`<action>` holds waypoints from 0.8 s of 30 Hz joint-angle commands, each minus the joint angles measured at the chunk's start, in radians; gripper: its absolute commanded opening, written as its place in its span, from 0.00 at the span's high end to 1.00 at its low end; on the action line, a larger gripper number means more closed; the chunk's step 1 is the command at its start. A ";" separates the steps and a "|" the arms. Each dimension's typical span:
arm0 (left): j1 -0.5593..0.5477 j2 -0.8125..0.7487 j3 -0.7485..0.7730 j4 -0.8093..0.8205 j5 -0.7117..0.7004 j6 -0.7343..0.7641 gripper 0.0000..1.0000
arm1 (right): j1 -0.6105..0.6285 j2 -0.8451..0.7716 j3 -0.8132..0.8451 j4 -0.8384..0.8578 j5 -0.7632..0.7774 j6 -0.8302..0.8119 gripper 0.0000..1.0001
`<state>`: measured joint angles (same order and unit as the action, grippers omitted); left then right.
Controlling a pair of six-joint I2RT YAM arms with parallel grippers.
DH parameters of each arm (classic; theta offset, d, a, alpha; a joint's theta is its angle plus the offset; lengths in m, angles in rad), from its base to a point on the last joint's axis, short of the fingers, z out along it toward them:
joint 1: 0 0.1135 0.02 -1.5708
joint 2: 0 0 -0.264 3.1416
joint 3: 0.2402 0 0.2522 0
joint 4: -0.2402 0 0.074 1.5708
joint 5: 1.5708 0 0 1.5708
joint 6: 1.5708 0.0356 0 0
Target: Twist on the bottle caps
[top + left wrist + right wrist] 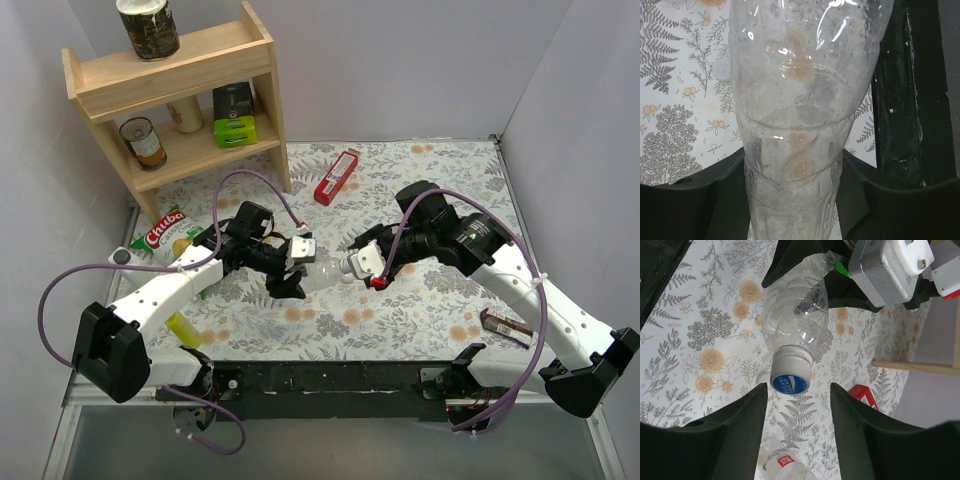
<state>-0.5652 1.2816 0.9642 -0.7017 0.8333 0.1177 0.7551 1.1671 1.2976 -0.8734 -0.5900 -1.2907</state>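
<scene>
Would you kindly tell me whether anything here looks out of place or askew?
Yes: the labelled bottle appears to lie on its side on the tablecloth, near the open right gripper, rather than standing. The plain bottle is held at a tilt by the left gripper, its blue cap already on it.

The plain bottle (796,310) is clear, unlabelled plastic with ringed ridges around its body, and the floral pattern beneath shows through its walls. It is held off the table (715,340), tilted with its neck end up and clamped between the fingers of the left gripper (795,200). Its neck points toward the right arm. The blue-and-white cap (790,384) sits on that neck with its printed blue top facing the right wrist camera; how far it is threaded on cannot be told. The labelled bottle (785,464), clear with a small red-and-white label, lies on the table below, partly cut off by the view's bottom edge.
</scene>
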 commanded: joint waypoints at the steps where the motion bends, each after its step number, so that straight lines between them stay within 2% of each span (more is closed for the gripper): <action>1: -0.002 0.005 0.044 0.016 0.038 0.019 1.00 | 0.007 -0.017 -0.012 0.025 0.022 -0.024 0.44; 4: -0.002 0.013 0.050 0.013 0.036 0.019 1.00 | 0.006 -0.017 -0.024 0.037 0.021 -0.024 0.50; 11: -0.002 0.024 0.050 0.037 0.036 -0.012 1.00 | 0.007 -0.033 -0.052 0.051 -0.007 -0.032 0.48; 17: -0.002 0.041 0.053 0.062 0.030 -0.035 1.00 | 0.007 -0.034 -0.049 0.073 -0.013 0.002 0.55; 19: -0.002 0.045 0.056 0.082 0.007 -0.058 1.00 | 0.006 -0.015 -0.037 0.074 -0.016 0.034 0.58; 20: -0.002 0.047 0.056 0.093 -0.006 -0.068 1.00 | 0.007 -0.004 -0.025 0.080 -0.016 0.112 0.60; 24: -0.002 0.027 0.048 0.217 -0.132 -0.170 1.00 | -0.011 0.126 0.109 0.010 -0.042 0.289 0.75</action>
<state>-0.5678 1.3342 0.9813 -0.6422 0.8268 0.0608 0.7509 1.1896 1.2736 -0.8375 -0.5552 -1.2034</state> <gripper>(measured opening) 0.530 0.411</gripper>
